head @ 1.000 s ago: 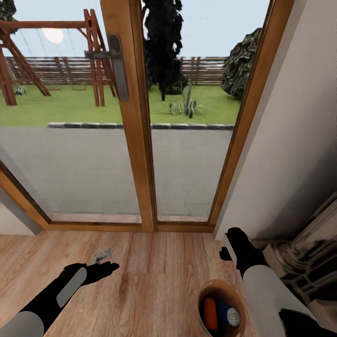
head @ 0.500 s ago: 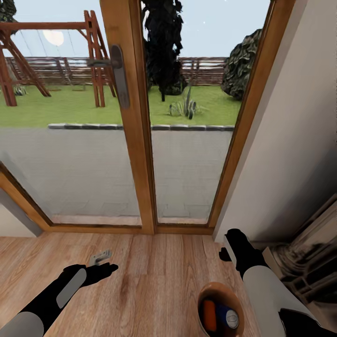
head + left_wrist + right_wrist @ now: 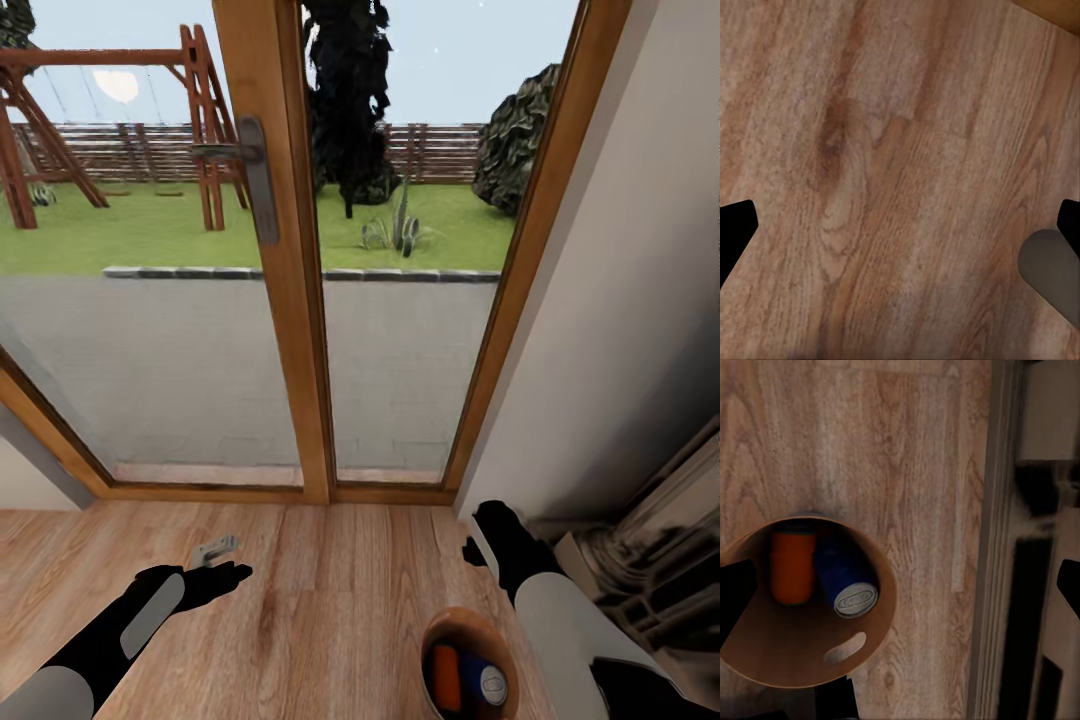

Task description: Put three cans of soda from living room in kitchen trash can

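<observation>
1. My right claw [image 3: 478, 538] hung well above the wood floor [image 3: 330, 590]. In my right wrist view its dark fingertips [image 3: 735, 596] sat at opposite edges of the picture, so I judged it spread wide, with nothing held between them.
2. Directly beneath that claw, close on its near side, stood the tash can [image 3: 881, 619], its glossy brown inside open to me. Two cans lay in it: an orange can [image 3: 793, 566] and, touching it, a blue can [image 3: 844, 577] tipped over with its pale top showing.
3. I could make out only those two; whether a third lay hidden under them or elsewhere, I could not tell.
4. I judged the cans light, stiff and smooth-sided, so likely to slip in a loose pinch. I would have taken one across the middle of its round body.
5. I judged the bin light too, and rigid. The slot [image 3: 845, 647] cut in its wall and the rim looked the sensible places to take hold, and it would tip easily if pushed from one side.
6. My left claw [image 3: 225, 574] hovered over bare floor well apart from the bin, spread wide and empty, a small grey bracket [image 3: 216, 548] just beyond it.
7. Beyond both claws stood the wood-framed glass doors [image 3: 290, 300], with garden outside. Beside my right claw was the fireplace [image 3: 650, 570], so this looked like the living room.
</observation>
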